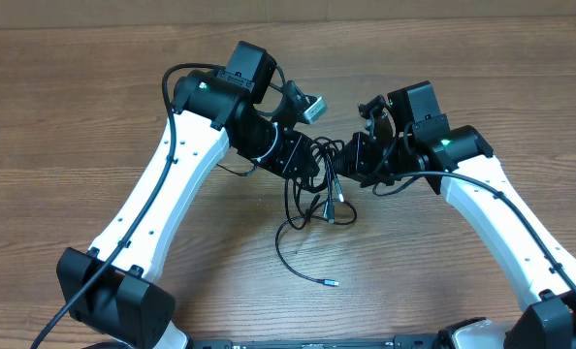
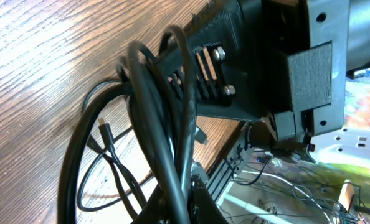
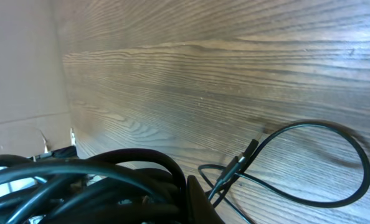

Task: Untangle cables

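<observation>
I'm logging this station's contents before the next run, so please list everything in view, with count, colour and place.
cables: a few, exact count lost in the tangle; black; bunched mid-table between the grippers, with loops trailing onto the wood
plug tips: at least two; silver; one on a loose cord end toward the front of the table, one inside the tangle
table: one; brown wood grain; under everything
left arm: one; white with a black wrist; reaching in from the front left
right arm: one; white with a black wrist; reaching in from the front right
left gripper: one; black; shut on cables
right gripper: one; black; shut at the bundle, grip on a cord unclear
</observation>
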